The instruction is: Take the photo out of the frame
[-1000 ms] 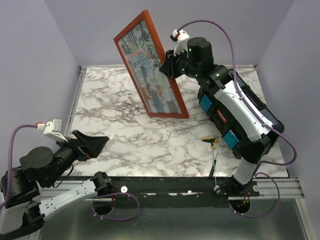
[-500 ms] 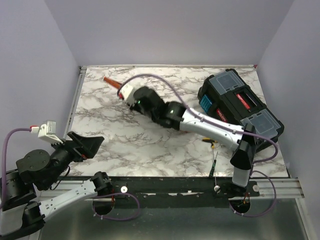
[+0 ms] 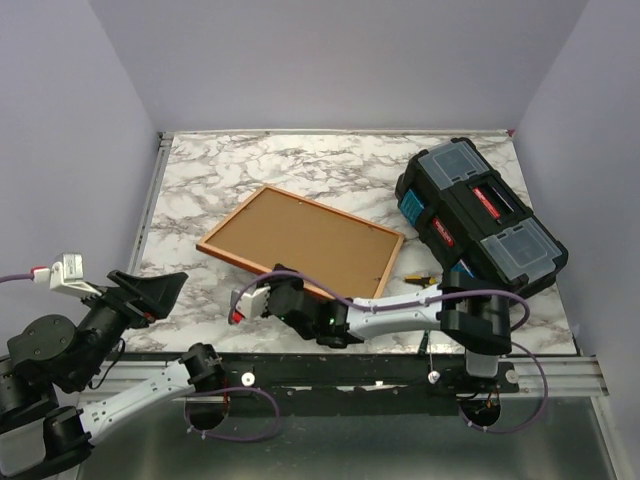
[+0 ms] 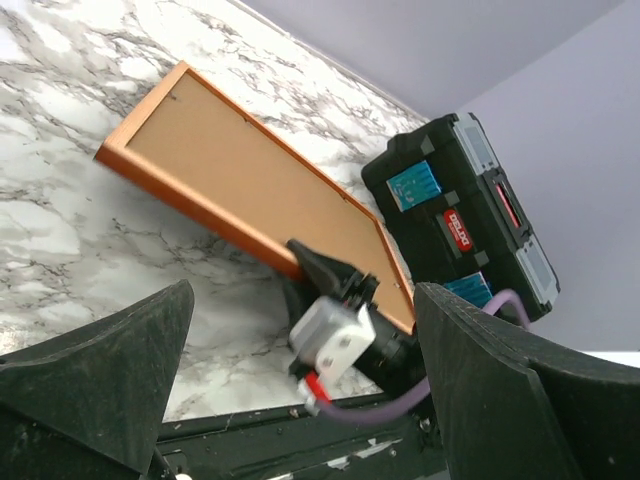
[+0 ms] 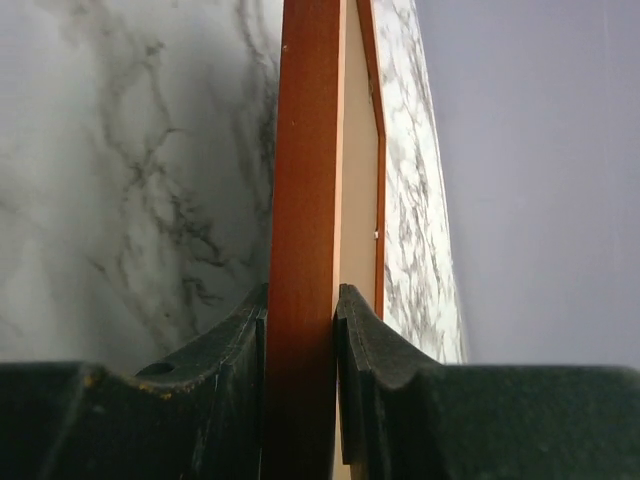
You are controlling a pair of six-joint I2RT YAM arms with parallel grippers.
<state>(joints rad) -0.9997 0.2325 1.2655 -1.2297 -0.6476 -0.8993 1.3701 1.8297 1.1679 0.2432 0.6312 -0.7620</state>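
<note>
The frame point(image 3: 300, 238) is held with its brown backing board up over the middle of the marble table, orange-red rim around it. The photo is hidden underneath. My right gripper point(image 3: 285, 280) reaches in low from the right and is shut on the frame's near long edge. In the right wrist view the red rim point(image 5: 305, 200) sits pinched between both black fingers point(image 5: 225, 350). The left wrist view shows the frame point(image 4: 250, 175) and the right gripper's fingers point(image 4: 315, 265) on its near edge. My left gripper point(image 3: 150, 290) hovers open at the near left, apart from the frame, jaws wide point(image 4: 300, 300).
A black toolbox point(image 3: 480, 215) with clear-lidded compartments stands at the right, just beyond the frame's right corner point(image 4: 460, 210). A small yellow-and-black tool point(image 3: 420, 282) lies in front of it. The right forearm point(image 3: 400, 315) stretches along the table's near edge.
A second ago the right gripper held the frame upright in the air at the back, picture showing. Now the frame is held board-up above the table. The left gripper drew back slightly leftward.
</note>
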